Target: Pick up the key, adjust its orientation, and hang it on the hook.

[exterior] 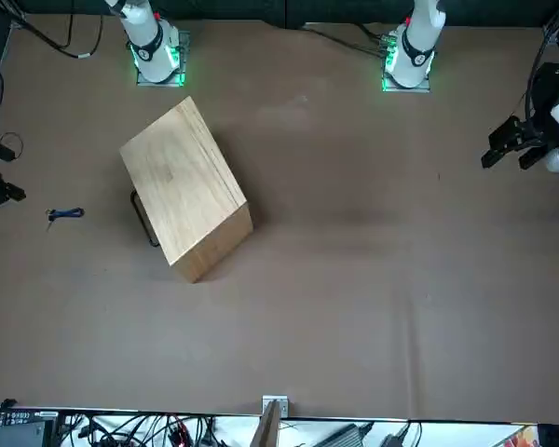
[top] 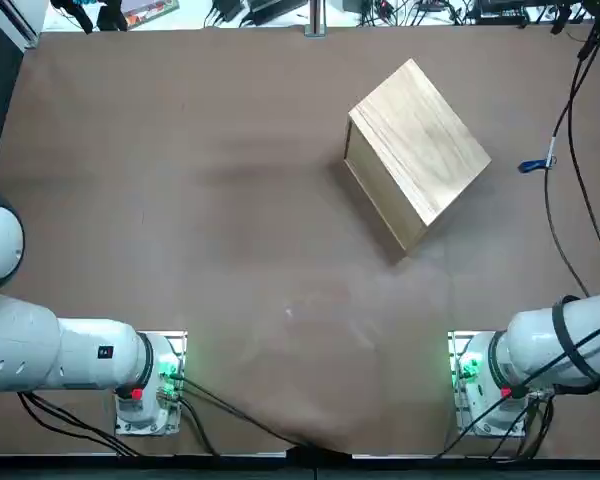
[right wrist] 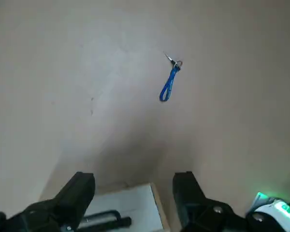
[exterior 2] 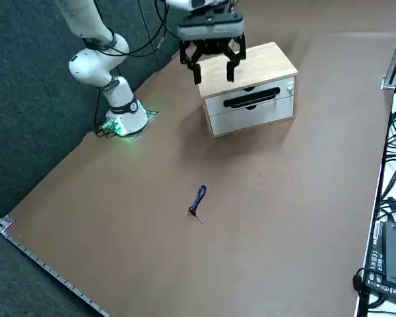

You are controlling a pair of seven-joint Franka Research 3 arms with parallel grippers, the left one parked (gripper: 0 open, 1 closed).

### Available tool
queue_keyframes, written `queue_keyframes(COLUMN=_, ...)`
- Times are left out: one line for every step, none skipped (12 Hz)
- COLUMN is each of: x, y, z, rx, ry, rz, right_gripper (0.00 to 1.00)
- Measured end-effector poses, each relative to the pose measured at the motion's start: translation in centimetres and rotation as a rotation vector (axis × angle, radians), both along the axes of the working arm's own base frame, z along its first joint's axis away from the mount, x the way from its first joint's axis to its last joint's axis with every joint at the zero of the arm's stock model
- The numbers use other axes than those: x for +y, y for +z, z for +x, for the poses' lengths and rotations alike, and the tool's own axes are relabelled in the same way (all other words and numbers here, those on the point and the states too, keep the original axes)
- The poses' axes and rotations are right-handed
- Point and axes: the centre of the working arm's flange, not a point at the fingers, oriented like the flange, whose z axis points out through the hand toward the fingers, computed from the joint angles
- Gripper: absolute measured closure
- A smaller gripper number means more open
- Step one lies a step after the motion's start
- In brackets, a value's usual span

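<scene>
Drawer box (exterior 2: 251,86), wooden with white fronts, set askew toward bench's far edge (top: 230,35). Blue-strapped key (exterior 2: 197,201) lies flat to its right, well apart. Right gripper (exterior 2: 214,76) hangs raised over bench's right side, jaws wide apart, nothing held.

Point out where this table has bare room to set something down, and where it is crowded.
Bare: the wide stretch between the box and the left arm's base; also the table beyond the key from the box. Crowded: the box's drawer side, with the key lying off it and the right tool above.
</scene>
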Motion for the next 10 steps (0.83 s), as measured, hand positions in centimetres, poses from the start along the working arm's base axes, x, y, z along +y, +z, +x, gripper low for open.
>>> queue_keyframes(x=-0.7, y=-0.4, z=0.1, rx=-0.003, ry=-0.041, rz=-0.003, right_gripper=0.01)
queue_keyframes(x=-1.3, y=-0.7, z=0.3, rx=-0.009, ry=-0.081, rz=-0.007, right_gripper=0.01)
queue_keyframes(x=-1.8, y=-0.9, z=0.4, rx=-0.013, ry=-0.114, rz=-0.01, right_gripper=0.01)
queue_keyframes(x=-2.1, y=-1.1, z=0.4, rx=-0.014, ry=-0.138, rz=-0.012, right_gripper=0.01)
queue_keyframes(x=-2.4, y=-1.3, z=0.4, rx=-0.017, ry=-0.155, rz=-0.013, right_gripper=0.01)
queue_keyframes(x=-2.9, y=-1.5, z=0.4, rx=-0.02, ry=-0.168, rz=-0.014, right_gripper=0.01)
queue_keyframes(x=-3.4, y=-1.8, z=0.3, rx=-0.019, ry=-0.179, rz=-0.014, right_gripper=0.01)
queue_keyframes(x=-4.0, y=-2.2, z=0.1, rx=-0.011, ry=-0.189, rz=-0.013, right_gripper=0.01)
queue_keyframes(x=-4.5, y=-2.8, z=-0.1, rx=-0.004, ry=-0.201, rz=-0.01, right_gripper=0.01)
queue_keyframes(x=-5.2, y=-3.3, z=-0.3, rx=0.005, ry=-0.216, rz=-0.003, right_gripper=0.01)
